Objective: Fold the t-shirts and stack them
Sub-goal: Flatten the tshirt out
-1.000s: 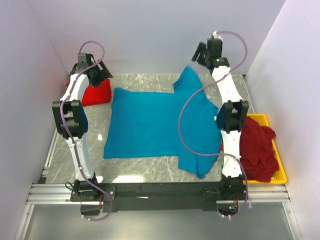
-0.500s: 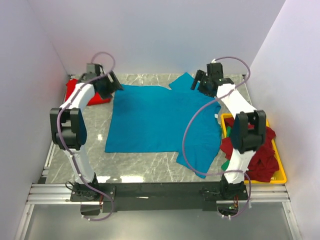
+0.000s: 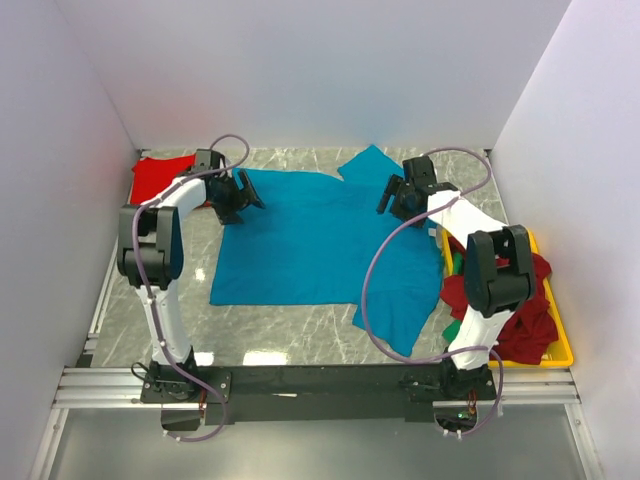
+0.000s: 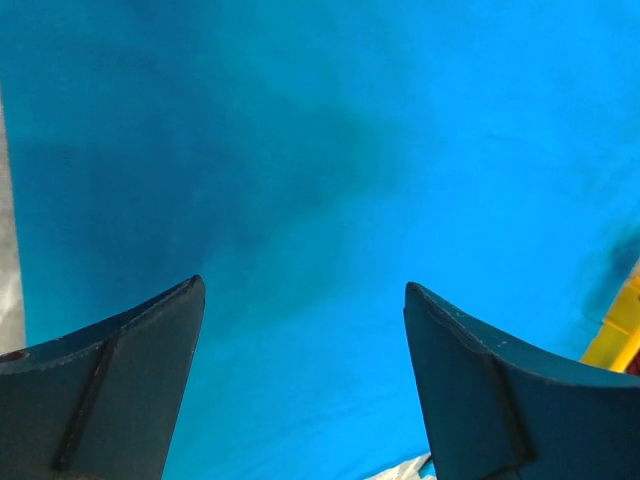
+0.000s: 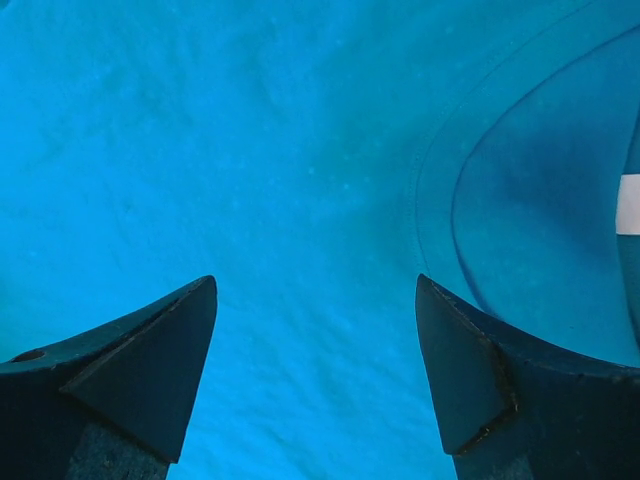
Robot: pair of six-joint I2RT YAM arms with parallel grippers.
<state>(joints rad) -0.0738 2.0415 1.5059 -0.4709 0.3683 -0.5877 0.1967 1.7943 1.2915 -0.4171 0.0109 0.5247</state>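
Note:
A teal-blue t-shirt [image 3: 310,235] lies spread flat on the marble table, sleeves at the back and front right. It fills the left wrist view [image 4: 330,150] and the right wrist view [image 5: 300,150], where its collar seam shows at the right. My left gripper [image 3: 240,197] is open, low over the shirt's back left corner. My right gripper [image 3: 392,198] is open, low over the shirt near the collar at the back right. A bright red t-shirt [image 3: 162,178] lies at the back left. Maroon t-shirts [image 3: 520,305] and a bit of green one [image 3: 453,328] sit in the tray.
A yellow plastic tray [image 3: 558,345] stands at the right edge of the table, heaped with shirts. White walls close in the table at the back and both sides. Light purple cables loop from both arms over the shirt.
Both arms have swung down and toward the front from high at the back to low over the teal shirt's back corners. The shirt still lies spread out; the red shirt is now less hidden by the left arm.

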